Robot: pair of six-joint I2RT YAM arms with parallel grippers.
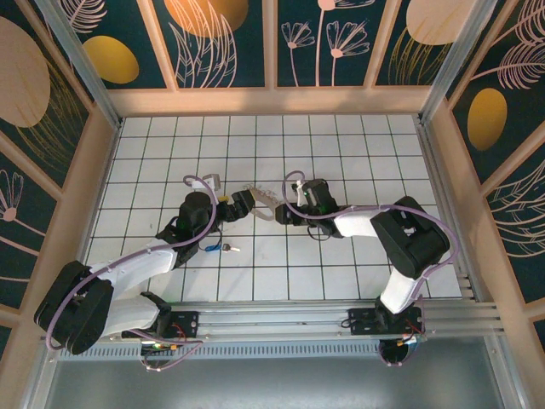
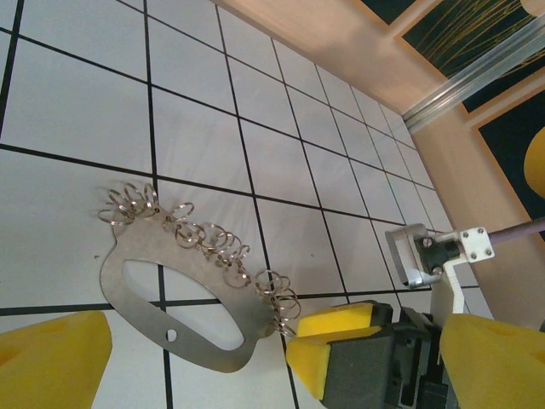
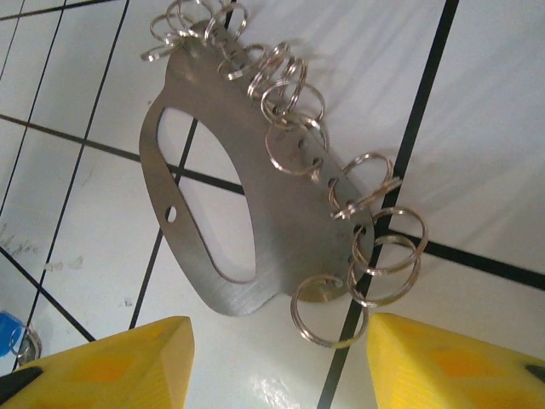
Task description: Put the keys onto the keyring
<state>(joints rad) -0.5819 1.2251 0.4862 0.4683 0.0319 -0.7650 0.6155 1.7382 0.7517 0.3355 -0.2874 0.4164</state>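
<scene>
Because the key (image 1: 224,248) lies alone on the table (image 1: 341,153), a little way from the keyring (image 1: 260,203) on the side toward the arm bases, no key is on a ring yet and the whole job is left. It lies flat, long way running side to side, blue head left and metal tip pointing right. The left gripper (image 1: 233,207) and the right gripper (image 3: 277,362) sit on either side of the keyring, the left wide open, the right part open, both holding nothing.

Brushed matt metal keyring (image 3: 285,209) w/ shiny rings (image 3: 289,104); glossy tiles (image 3: 481,128).
</scene>
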